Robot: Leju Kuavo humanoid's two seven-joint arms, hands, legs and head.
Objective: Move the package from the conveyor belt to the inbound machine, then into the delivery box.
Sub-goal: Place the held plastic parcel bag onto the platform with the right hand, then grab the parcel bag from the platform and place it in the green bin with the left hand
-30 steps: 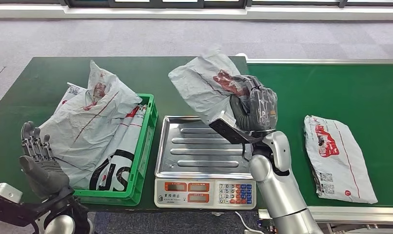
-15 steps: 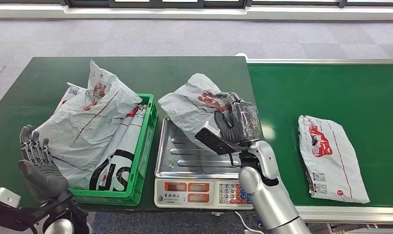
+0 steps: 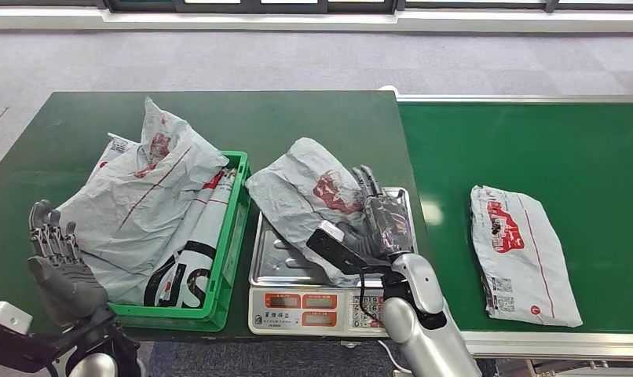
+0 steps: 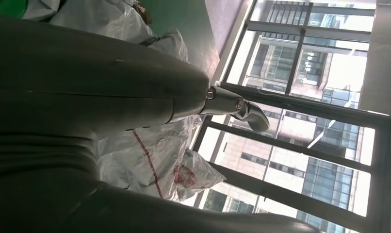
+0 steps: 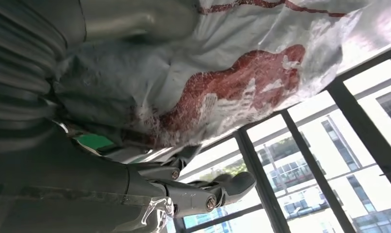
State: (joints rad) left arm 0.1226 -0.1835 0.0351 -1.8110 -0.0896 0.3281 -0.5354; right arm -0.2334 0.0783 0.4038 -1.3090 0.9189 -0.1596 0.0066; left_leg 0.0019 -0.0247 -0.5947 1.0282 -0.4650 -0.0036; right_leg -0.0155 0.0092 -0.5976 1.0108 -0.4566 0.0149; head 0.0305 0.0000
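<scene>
- While the right hand [image 3: 380,224] grips the package [image 3: 309,196] from its belt-ward side, fingers wrapped over the plastic, the bag lies low over the inbound machine [image 3: 329,271], which looks like the weighing step being set up; I judge it to be resting on the steel tray [image 3: 270,263] or just above it, and cannot tell which.
- Holding it by one edge lets the rest of the bag drape across the tray, with its far corner overhanging toward the delivery box [image 3: 227,259].
- From the right wrist view the package [image 5: 242,82] is pressed against the palm, thumb [image 5: 135,19] on one face.
- It is a soft grey-white mailer, crumpled and wrinkled, with a red printed logo; likely light and floppy.
- The left hand [image 3: 58,263] waits upright at the near corner of the worktop [image 3: 62,129], fingers spread and holding nothing, beside the green box, probably ready for the handover.
- That box already holds several similar bags [image 3: 152,196], heaped above its rim.
- Another package [image 3: 521,255] lies flat on the conveyor belt [image 3: 533,145], well apart from the scale.
</scene>
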